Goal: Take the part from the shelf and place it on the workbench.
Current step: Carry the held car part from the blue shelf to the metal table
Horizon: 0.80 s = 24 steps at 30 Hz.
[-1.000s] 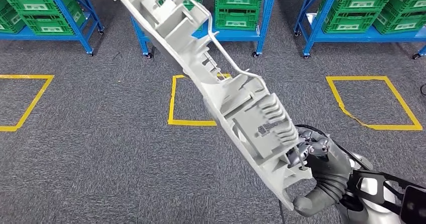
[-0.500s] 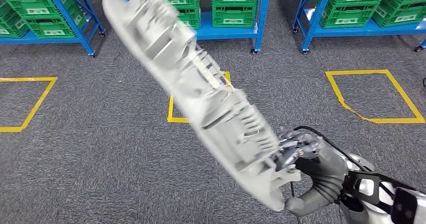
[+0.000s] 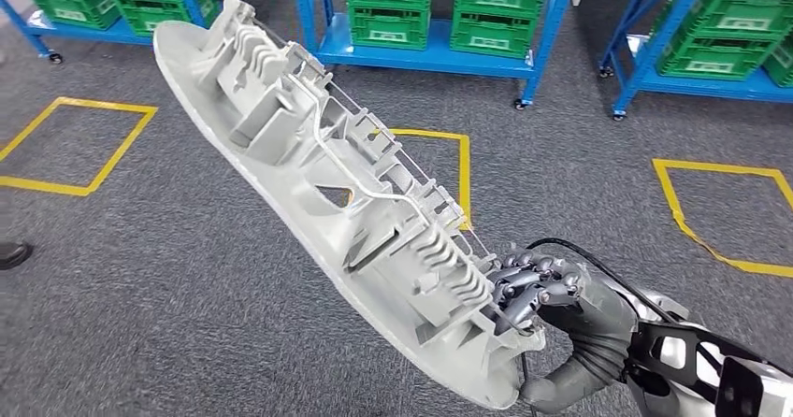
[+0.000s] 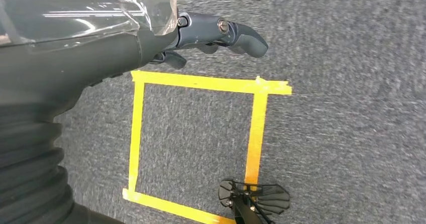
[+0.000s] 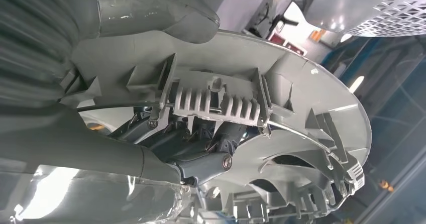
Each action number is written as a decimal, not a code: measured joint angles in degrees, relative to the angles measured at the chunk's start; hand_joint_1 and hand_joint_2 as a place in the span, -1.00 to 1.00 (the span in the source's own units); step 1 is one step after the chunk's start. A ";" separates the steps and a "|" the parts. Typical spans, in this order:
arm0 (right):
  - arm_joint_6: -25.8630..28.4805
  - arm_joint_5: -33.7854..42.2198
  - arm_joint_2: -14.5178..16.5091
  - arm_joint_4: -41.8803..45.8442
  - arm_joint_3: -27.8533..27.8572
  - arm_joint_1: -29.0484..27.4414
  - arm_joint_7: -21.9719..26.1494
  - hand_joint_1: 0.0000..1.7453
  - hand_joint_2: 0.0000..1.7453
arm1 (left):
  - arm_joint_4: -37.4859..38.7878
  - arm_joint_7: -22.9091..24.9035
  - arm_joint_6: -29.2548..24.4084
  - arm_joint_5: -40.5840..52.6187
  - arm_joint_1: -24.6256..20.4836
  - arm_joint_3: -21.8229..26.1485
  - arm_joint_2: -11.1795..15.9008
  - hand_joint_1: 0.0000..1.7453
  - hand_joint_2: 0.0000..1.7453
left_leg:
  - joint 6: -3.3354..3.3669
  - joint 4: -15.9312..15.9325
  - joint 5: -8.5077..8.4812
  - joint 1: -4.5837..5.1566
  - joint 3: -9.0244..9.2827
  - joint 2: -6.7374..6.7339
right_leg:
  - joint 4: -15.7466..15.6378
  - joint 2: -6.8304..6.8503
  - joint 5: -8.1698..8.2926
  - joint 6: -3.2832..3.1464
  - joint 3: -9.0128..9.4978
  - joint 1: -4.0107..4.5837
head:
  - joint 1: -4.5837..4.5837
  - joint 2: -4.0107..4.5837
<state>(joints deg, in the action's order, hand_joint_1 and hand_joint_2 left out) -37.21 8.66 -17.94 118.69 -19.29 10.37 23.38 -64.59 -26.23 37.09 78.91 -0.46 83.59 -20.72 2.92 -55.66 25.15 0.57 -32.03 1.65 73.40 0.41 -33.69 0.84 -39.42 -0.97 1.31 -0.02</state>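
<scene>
You've got grey carpet floor (image 3: 168, 277) across the whole head view, with blue shelving racks (image 3: 547, 24) along the far side stacked with green crates (image 3: 491, 20), and yellow tape squares (image 3: 720, 211) marked out on the carpet between you and the racks. The big thing is the part (image 3: 309, 174), a long light-grey plastic moulding with ribs, clips and a thin metal rod running along it, held up in the air over the floor and slanting from the lower right up toward the racks on the left. Your right hand (image 3: 552, 319) grips its near end, dark fingers (image 3: 528, 281) curled over the ribbed section and the thumb pressed under the edge; the right wrist view shows the same, fingers (image 5: 201, 143) tucked into the part's underside. Your left hand (image 4: 201, 38) hangs over another tape square (image 4: 196, 143) with nothing in it, fingers a bit curled. A dark shoe (image 3: 14, 253) pokes in at the left edge.
</scene>
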 joint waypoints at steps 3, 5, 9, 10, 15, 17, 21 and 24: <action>-0.17 -0.40 -0.01 -0.02 -0.03 0.08 0.24 0.84 1.00 | 0.08 -0.01 0.03 0.16 0.00 0.20 -0.05 -1.00 1.00 | -0.41 -1.26 0.22 -0.03 -0.71 2.06 | -9.83 -1.60 3.89 1.29 5.10 -0.36 | -0.04 0.00; -0.29 -0.71 0.04 -0.02 -0.05 0.13 0.64 0.84 1.00 | 0.08 -0.11 0.11 0.30 0.01 0.37 -0.06 -1.00 1.00 | -0.96 -2.25 0.41 0.07 -1.60 3.13 | -14.40 -2.80 5.22 0.97 7.22 -0.46 | -0.01 0.00; -0.27 -2.54 0.24 0.09 -0.12 0.03 1.05 0.84 1.00 | 0.02 -0.73 0.39 1.00 0.26 1.16 -0.05 -1.00 1.00 | -2.13 -3.39 0.74 -0.14 -2.87 3.10 | -14.77 -1.47 5.63 -0.28 7.20 -0.39 | 0.11 0.00; -0.18 -3.27 0.34 0.29 -0.18 -0.17 1.17 0.84 1.00 | -0.01 -0.95 0.42 1.24 0.29 1.26 -0.02 -1.00 1.00 | -2.50 -4.95 1.77 -0.20 -3.64 2.00 | -14.84 -0.99 5.69 -0.54 7.22 -0.51 | 0.28 0.00; 0.23 -6.25 0.66 1.41 -1.15 -1.03 1.66 0.84 1.00 | 0.33 -2.02 -0.05 2.00 0.24 1.37 0.24 -1.00 1.00 | -3.73 -18.81 7.57 -1.03 -10.01 -1.39 | -14.85 1.84 5.67 -0.96 7.05 -0.30 | 0.68 0.00; 0.32 -6.38 0.69 1.58 -1.64 -1.00 1.66 0.84 1.00 | 0.51 -2.17 -0.09 2.08 0.23 1.52 0.24 -1.00 1.00 | -3.41 -13.73 4.70 -1.04 -7.23 -2.06 | -14.86 3.05 5.65 -0.94 7.07 -0.15 | 0.69 0.00; 0.44 -5.67 0.56 1.91 -2.21 -0.55 2.27 0.84 1.00 | 0.52 -2.59 -0.80 1.83 -0.18 1.85 0.23 -1.00 1.00 | -1.81 -2.47 1.73 0.07 -1.52 -5.90 | -15.02 5.29 5.61 -0.64 7.13 0.15 | 0.61 0.00; 0.24 -5.26 0.40 1.88 -2.41 -0.26 3.13 0.84 1.00 | 0.47 -2.92 -1.20 1.51 -0.29 2.31 0.22 -1.00 1.00 | -1.13 -1.34 0.85 0.10 -1.00 -4.15 | -15.21 5.83 5.50 0.10 7.38 0.12 | 0.55 0.00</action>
<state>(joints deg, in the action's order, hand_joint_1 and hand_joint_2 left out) -36.97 3.40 -17.54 120.57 -21.70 10.10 26.51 -64.12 -29.15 35.89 80.42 -0.75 85.89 -20.50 1.79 -57.00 26.00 0.68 -33.03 -2.51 58.19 6.24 -28.19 0.95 -32.04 -0.85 1.86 -0.02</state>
